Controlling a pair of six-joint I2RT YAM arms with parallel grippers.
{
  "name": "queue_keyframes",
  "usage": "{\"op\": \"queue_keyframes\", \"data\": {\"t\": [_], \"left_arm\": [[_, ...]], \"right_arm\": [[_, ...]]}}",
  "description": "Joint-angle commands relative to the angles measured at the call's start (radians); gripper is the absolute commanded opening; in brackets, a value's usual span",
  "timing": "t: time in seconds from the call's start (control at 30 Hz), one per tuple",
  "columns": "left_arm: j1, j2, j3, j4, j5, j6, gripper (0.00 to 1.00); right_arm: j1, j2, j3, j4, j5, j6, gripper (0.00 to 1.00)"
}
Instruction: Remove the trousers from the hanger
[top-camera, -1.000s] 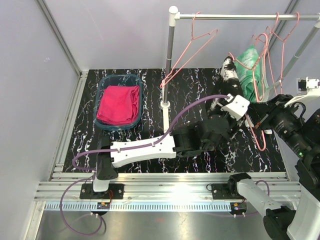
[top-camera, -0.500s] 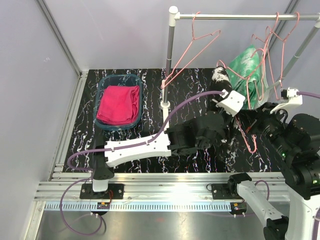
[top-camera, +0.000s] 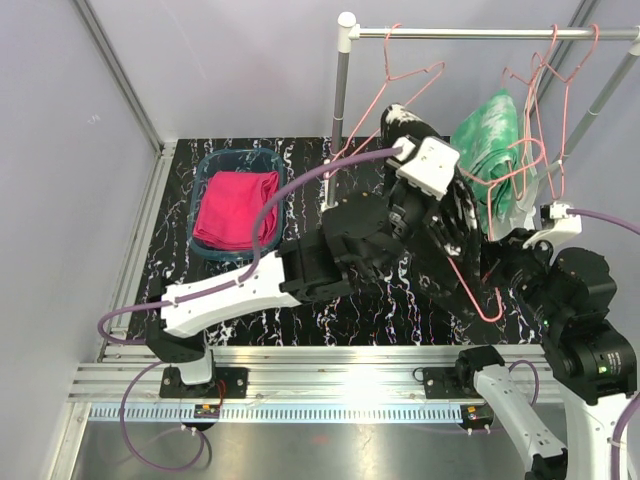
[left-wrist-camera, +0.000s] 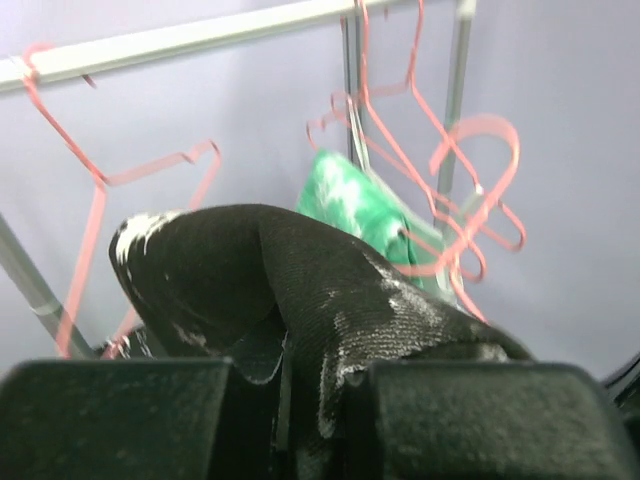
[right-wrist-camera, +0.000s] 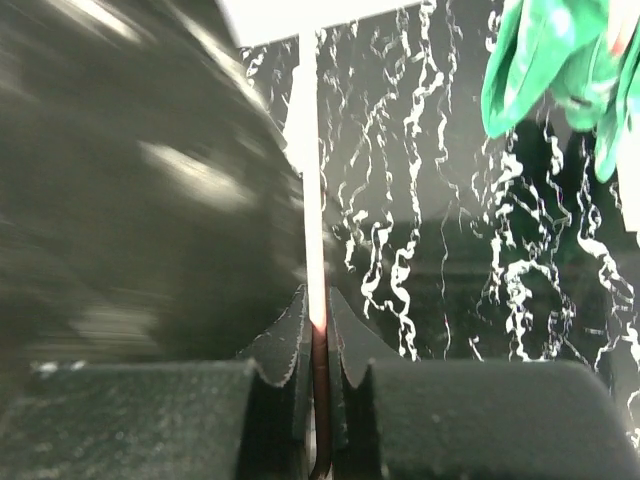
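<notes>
My left gripper (top-camera: 403, 128) is raised high and shut on the black white-speckled trousers (top-camera: 452, 225), which drape down from it; the cloth fills the space between its jaws in the left wrist view (left-wrist-camera: 300, 300). My right gripper (top-camera: 503, 285) is shut on the lower wire of a pink hanger (top-camera: 487, 305), seen pinched between the jaws in the right wrist view (right-wrist-camera: 316, 290). The green-and-white trousers (top-camera: 490, 150) hang on another hanger at the right of the rail. The magenta-pink trousers (top-camera: 235, 205) lie folded in a blue basin (top-camera: 207, 165).
A metal rail (top-camera: 480, 33) on an upright pole (top-camera: 340, 120) carries several pink wire hangers (top-camera: 400, 75), one of them bare near the pole. The black marbled tabletop (top-camera: 300, 315) has grey walls on the left and behind.
My left arm has risen and swung left, carrying the black trousers up and away from the hanger. My right gripper has moved down with the hanger wire.
</notes>
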Motion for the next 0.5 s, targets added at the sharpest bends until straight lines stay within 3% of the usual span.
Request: {"op": "queue_keyframes", "data": {"t": [0.0, 0.23, 0.47], "left_arm": [[-0.014, -0.094, 0.168, 0.245, 0.039, 0.139, 0.00], [0.000, -0.028, 0.411, 0.236, 0.022, 0.399, 0.00], [0.063, -0.121, 0.309, 0.291, -0.025, 0.480, 0.00]], "right_arm": [[0.002, -0.026, -0.058, -0.029, 0.022, -0.014, 0.00], [0.002, -0.051, -0.105, -0.041, 0.023, -0.031, 0.00], [0.002, -0.031, -0.101, -0.021, 0.034, -0.038, 0.00]]}}
